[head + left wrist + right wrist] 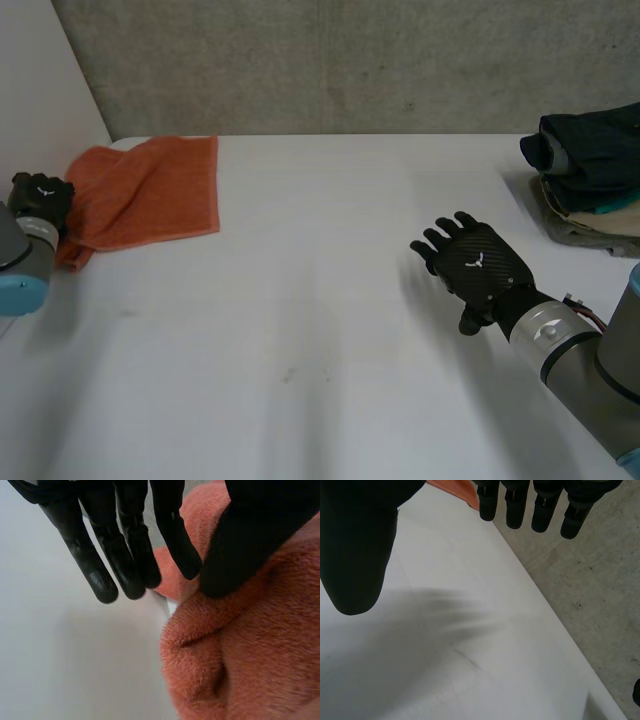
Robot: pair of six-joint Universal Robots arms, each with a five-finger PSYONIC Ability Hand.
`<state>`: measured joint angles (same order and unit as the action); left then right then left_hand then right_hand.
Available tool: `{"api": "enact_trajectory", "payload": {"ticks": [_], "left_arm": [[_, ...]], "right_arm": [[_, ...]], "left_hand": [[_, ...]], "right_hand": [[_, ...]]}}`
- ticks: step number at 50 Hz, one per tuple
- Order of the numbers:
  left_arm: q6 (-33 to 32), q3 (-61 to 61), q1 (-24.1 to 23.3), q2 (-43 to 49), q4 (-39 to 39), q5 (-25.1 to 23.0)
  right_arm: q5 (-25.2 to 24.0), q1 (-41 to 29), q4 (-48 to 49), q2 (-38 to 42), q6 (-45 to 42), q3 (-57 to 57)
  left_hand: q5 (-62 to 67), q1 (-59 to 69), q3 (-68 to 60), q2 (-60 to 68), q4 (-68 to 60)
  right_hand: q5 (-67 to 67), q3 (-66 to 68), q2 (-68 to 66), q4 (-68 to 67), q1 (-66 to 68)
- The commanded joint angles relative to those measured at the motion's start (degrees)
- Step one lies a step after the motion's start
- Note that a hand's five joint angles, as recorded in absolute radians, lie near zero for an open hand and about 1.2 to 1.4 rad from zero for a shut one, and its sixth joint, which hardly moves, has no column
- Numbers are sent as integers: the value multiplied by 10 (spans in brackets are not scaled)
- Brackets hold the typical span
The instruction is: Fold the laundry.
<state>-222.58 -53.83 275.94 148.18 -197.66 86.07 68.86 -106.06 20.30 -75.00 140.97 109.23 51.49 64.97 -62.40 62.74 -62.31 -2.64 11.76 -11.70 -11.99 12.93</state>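
An orange towel (150,190) lies folded at the far left of the white surface (300,330), its long edges fairly straight and its near left corner bunched into a soft lump. The left robot hand (40,195) sits at that left edge of the towel. In the left wrist view its fingers (125,555) reach out straight and close together over bare surface just beside the cloth, while the thumb lies over the towel's rumpled pile (260,655). The hand is partly closed. Well apart from the towel, on the right side of the surface, the right robot hand (478,265) is held palm down with its fingers spread and relaxed, open and holding nothing. In the right wrist view its fingertips (515,510) point down the picture, away from a corner of the towel (452,486). At the far right edge of the surface stands a stack of folded clothes (590,170), dark garments on top of paler ones.
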Motion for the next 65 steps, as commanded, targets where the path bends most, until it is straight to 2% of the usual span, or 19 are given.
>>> {"api": "enact_trajectory", "payload": {"ticks": [1,8,12,18,25,29,32,35,36,37,38,43,44,47,51,54,58,62,65], "left_arm": [[1,-14,-31,-21,-1,7],[41,-67,-108,-190,-3,16],[113,-96,-181,-275,-2,16],[235,-162,-299,-401,2,11],[322,-188,-441,-377,6,15],[346,-187,-502,-326,23,21],[377,-191,-525,-298,34,13],[396,-189,-523,-288,33,15],[402,-185,-519,-286,33,19],[402,-183,-515,-286,34,22],[399,-183,-509,-286,32,23],[352,-182,-414,-300,33,56],[322,-181,-373,-304,33,69],[258,-173,-300,-298,31,81],[192,-142,-244,-256,32,75],[176,-121,-219,-215,34,63],[178,-78,-179,-147,39,4],[184,-48,-158,-97,49,-48],[193,-25,-154,-73,53,-63]], "right_arm": [[0,3,1,-1,0,-2],[1,8,1,-1,0,-3],[7,15,2,-5,1,-4],[51,26,17,-19,2,-10],[77,52,23,-40,29,-19],[78,63,18,-40,69,-30],[75,73,17,-40,84,-34],[73,79,17,-40,88,-34],[73,80,16,-40,89,-34],[73,79,16,-40,88,-34],[73,79,15,-40,88,-34],[72,75,15,-39,88,-32],[72,74,14,-39,88,-32],[70,73,14,-38,87,-31],[71,73,14,-32,85,-30],[72,72,14,-31,83,-30],[73,72,15,-26,81,-30],[73,73,15,-16,81,-31],[74,73,15,-15,81,-31]], "left_hand": [[185,150,-176,173,-177],[185,150,-176,173,-177],[185,150,-176,173,-177],[185,150,-176,173,-177],[185,150,-176,173,-177],[185,150,-176,173,-177],[185,150,-176,173,-177],[147,112,-138,135,-139],[-203,-238,212,-216,211],[-368,-403,377,-381,376],[-465,-500,474,-477,473],[-467,-502,476,-480,476],[-467,-502,476,-480,476],[-461,-495,470,-473,469],[-447,-482,456,-460,455],[-435,-470,445,-448,444],[-414,-448,423,-426,422],[-400,-435,409,-413,408],[-395,-430,404,-408,403]], "right_hand": [[26,-18,17,20,-29],[26,-18,17,20,-29],[26,-18,17,20,-29],[26,-18,17,20,-29],[26,-18,17,20,-29],[26,-18,17,20,-29],[26,-18,17,20,-29],[26,-18,17,20,-29],[26,-18,17,20,-29],[26,-18,17,20,-29],[26,-18,17,20,-29],[26,-18,17,20,-29],[26,-18,17,20,-29],[26,-18,17,20,-29],[26,-18,17,20,-29],[26,-18,17,20,-29],[26,-18,17,20,-29],[26,-18,17,20,-29],[26,-18,17,20,-29]]}}
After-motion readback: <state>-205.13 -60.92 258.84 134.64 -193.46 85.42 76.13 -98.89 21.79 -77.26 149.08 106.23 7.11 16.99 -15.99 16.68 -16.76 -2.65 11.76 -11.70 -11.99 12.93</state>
